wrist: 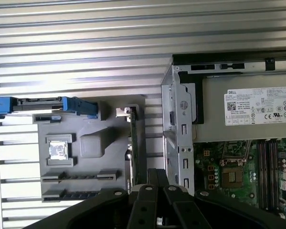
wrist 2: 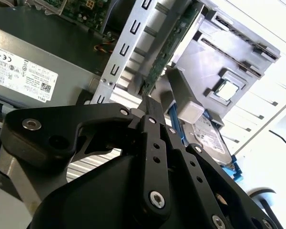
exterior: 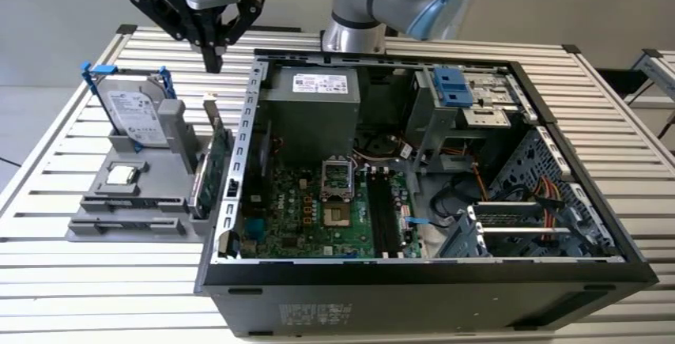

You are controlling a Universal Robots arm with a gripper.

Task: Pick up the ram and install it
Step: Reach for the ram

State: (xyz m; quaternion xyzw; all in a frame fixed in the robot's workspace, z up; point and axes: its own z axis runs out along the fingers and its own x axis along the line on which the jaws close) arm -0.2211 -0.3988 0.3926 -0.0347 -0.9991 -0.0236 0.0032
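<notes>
A: Hand [exterior: 214, 61] status?

B: Fingers [wrist 2: 155, 143] pressed together, tips meeting, nothing pinched between them. Both wrist views agree. The hand touches nothing.

A: Position, referenced to the grey tray [exterior: 95, 232]?

B: It hovers above the tray's far end, over the corner where the upright expansion card [exterior: 216, 172] carries its metal bracket. The hard drive [exterior: 135, 115] with blue clips stands in the tray just beside that corner.

A: Ram?

B: The ram [wrist: 71, 194] sits on edge in the last slot at the tray's opposite end, beyond the processor chip [wrist: 58, 150]. In the first wrist view it reads as a thin dark strip between two grey clips. It is well apart from the hand and untouched.

A: Surroundings?

B: The tray lies flat on the slatted worktop [exterior: 84, 296]. The open computer case [exterior: 422, 296] stands just beside the tray, along the card's side.
</notes>
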